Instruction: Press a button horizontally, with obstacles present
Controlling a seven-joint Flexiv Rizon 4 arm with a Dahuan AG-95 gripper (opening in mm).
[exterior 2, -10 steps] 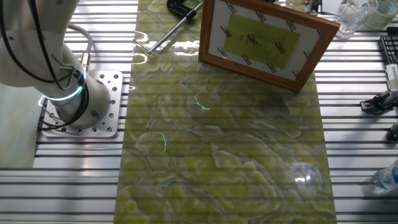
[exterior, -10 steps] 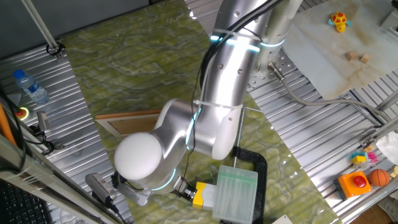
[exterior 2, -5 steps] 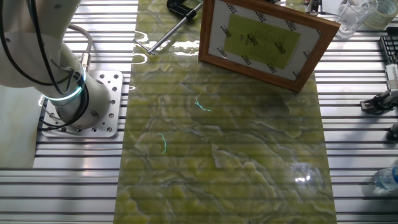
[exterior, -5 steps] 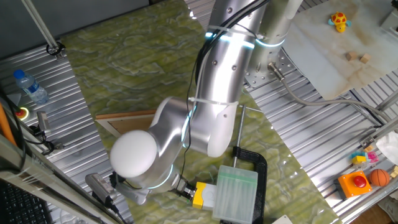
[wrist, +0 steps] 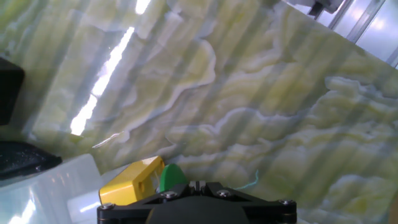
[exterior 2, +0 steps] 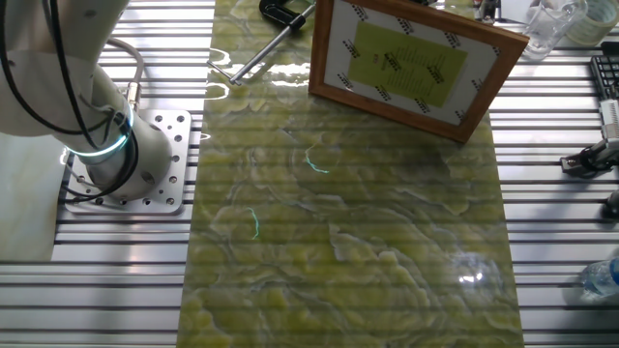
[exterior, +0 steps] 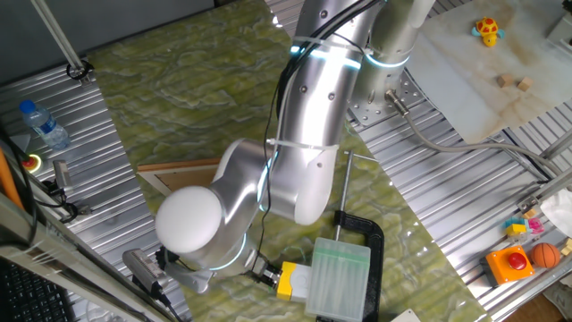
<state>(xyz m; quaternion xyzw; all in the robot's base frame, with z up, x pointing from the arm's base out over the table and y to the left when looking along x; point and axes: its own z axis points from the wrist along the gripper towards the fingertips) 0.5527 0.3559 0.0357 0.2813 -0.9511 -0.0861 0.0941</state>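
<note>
The button shows in the hand view as a green cap (wrist: 170,177) on a yellow box (wrist: 129,182), joined to a translucent pale block (wrist: 56,186). My gripper (wrist: 198,185) sits at the bottom edge, its fingertips meeting, shut on nothing, just right of the green cap. In one fixed view the yellow box (exterior: 287,279) and the ribbed block (exterior: 340,276) lie at the mat's near end, and the gripper (exterior: 266,275) is mostly hidden under the arm. The wooden picture frame (exterior 2: 410,64) stands on the mat; its edge also shows behind the arm (exterior: 177,170).
A black C-clamp (exterior: 365,234) lies by the ribbed block and also shows in the other fixed view (exterior 2: 282,12). A red dome button on an orange box (exterior: 516,261) sits at the right. A water bottle (exterior: 43,123) is at the left. The robot base (exterior 2: 121,155) stands beside the mat.
The arm's elbow and upper links have shifted slightly to the left. The gripper end stays beside the yellow box.
</note>
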